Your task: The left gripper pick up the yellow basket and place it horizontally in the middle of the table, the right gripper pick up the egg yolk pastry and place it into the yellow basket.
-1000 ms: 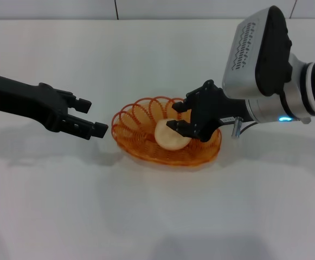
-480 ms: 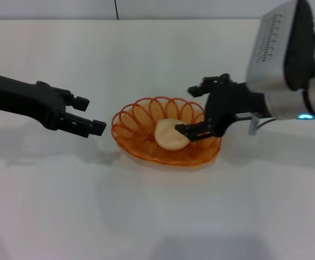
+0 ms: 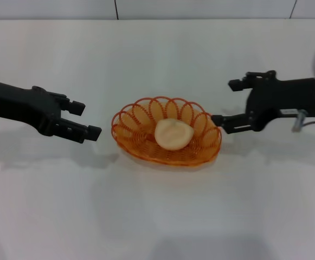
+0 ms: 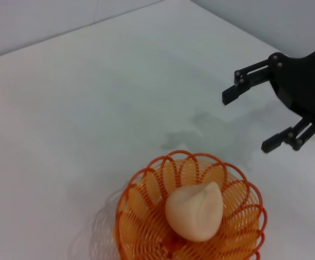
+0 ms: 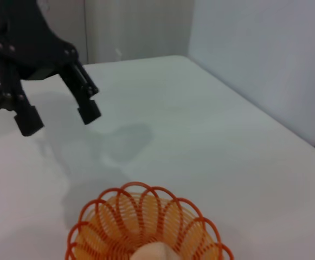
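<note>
The yellow basket (image 3: 141, 145) lies lengthwise in the middle of the white table (image 3: 157, 216). The egg yolk pastry (image 3: 173, 134) rests inside it. My right gripper (image 3: 226, 103) is open and empty, just right of the basket's rim and clear of it. My left gripper (image 3: 87, 119) is open and empty, a short way left of the basket. The left wrist view shows the basket (image 4: 146, 222), the pastry (image 4: 195, 211) and the right gripper (image 4: 249, 120) beyond them. The right wrist view shows the basket (image 5: 119, 216), the pastry's top (image 5: 154, 253) and the left gripper (image 5: 59, 116).
A pale wall (image 3: 157, 8) runs along the table's far edge. Nothing else stands on the table.
My right gripper has let go of the pastry, which now lies in the basket, and has pulled back to the right. My left gripper has drawn slightly left.
</note>
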You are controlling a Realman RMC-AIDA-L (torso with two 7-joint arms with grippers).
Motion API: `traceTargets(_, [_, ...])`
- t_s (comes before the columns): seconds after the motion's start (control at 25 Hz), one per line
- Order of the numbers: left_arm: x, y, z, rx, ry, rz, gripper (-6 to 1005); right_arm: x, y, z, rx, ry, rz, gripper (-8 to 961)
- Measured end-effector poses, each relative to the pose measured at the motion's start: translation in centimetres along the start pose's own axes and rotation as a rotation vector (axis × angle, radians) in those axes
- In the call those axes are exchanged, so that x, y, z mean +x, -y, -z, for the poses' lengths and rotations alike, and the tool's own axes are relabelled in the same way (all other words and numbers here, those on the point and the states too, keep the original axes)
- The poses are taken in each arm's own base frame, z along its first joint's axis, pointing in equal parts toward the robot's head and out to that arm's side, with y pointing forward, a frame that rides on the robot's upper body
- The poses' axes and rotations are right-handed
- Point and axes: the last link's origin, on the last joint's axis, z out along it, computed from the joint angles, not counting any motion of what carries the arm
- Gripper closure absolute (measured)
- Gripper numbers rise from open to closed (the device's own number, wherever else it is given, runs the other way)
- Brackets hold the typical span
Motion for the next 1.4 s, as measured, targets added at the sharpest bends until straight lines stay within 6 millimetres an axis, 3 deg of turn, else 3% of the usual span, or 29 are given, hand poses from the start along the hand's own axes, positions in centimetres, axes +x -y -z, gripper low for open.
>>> traceTargets(0.4, [-0.6, 0.1, 0.6, 0.011, -0.046, -0.031, 111, 2.4, 0.2, 1.5, -0.023, 0.076, -0.061, 96])
traceTargets(1.4, [-0.1, -0.6, 0.2, -0.033, -0.128, -0.094, 111, 2.3, -0.6, 1.8, -0.093, 0.076, -0.043, 96])
